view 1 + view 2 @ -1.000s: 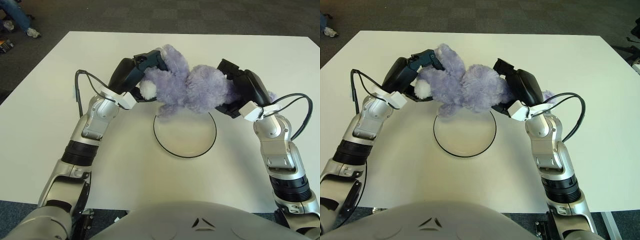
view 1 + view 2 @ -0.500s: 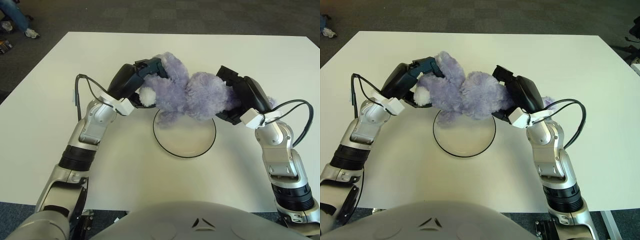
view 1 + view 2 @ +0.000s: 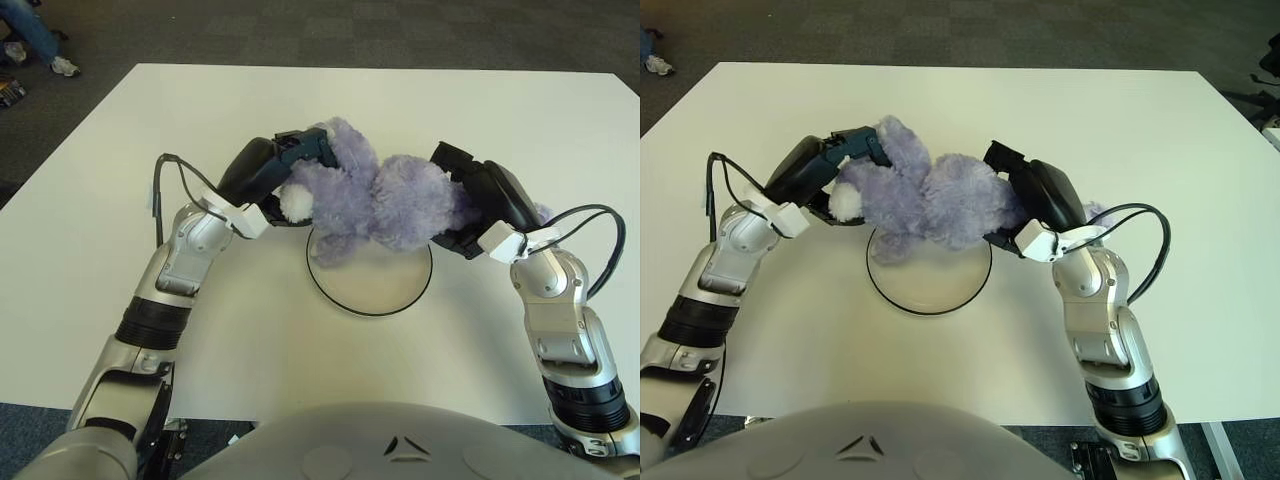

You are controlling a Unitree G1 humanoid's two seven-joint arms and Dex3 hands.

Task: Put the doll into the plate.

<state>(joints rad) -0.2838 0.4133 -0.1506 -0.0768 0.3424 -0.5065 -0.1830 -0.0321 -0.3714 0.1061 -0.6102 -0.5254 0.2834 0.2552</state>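
A fluffy purple doll (image 3: 370,195) with a white patch hangs between both hands, over the far rim of the clear round plate (image 3: 370,296) with a dark edge. My left hand (image 3: 275,170) grips the doll's left end, fingers wrapped over its top. On the doll's right end my right hand (image 3: 480,200) presses in and holds it. The doll's lower paw reaches down to the plate's left far edge; I cannot tell if it touches. The near part of the plate shows bare.
The white table (image 3: 120,180) stretches all around the plate. Dark carpet (image 3: 350,30) lies beyond its far edge. A person's foot (image 3: 65,65) shows at the far left on the floor.
Both hands have shifted slightly with the doll, which now sits a little lower over the plate's far rim. The grips are unchanged.
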